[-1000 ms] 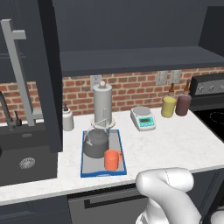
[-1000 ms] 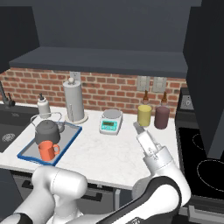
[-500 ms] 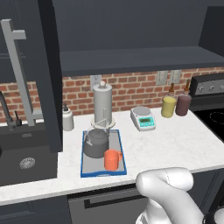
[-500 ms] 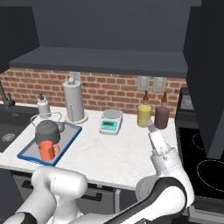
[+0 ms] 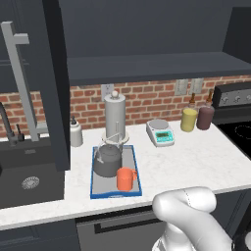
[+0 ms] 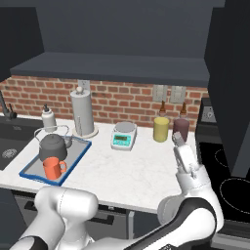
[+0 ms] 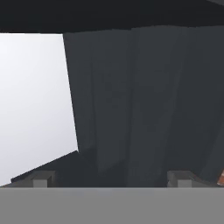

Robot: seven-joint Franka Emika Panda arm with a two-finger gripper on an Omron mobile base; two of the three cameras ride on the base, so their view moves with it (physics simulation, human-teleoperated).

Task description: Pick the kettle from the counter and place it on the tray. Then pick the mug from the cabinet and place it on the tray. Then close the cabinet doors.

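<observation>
Since the earlier frame the gripper (image 6: pixel 177 141) has risen higher at the right of the counter (image 5: pixel 196 162), toward the open cabinet door (image 6: pixel 229 83); its jaws stand wide and empty. Kettle (image 5: pixel 107 161) and mug (image 5: pixel 125 179) sit on the tray (image 5: pixel 135 171), mug at the kettle's 5 o'clock, just beside it.

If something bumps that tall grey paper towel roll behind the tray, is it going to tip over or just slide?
The paper towel roll stands tall and narrow on a small round base, so a push near its top would probably tip it rather than slide it. It looks light for its size. If it fell forward, it would likely land on the kettle in the tray.
</observation>
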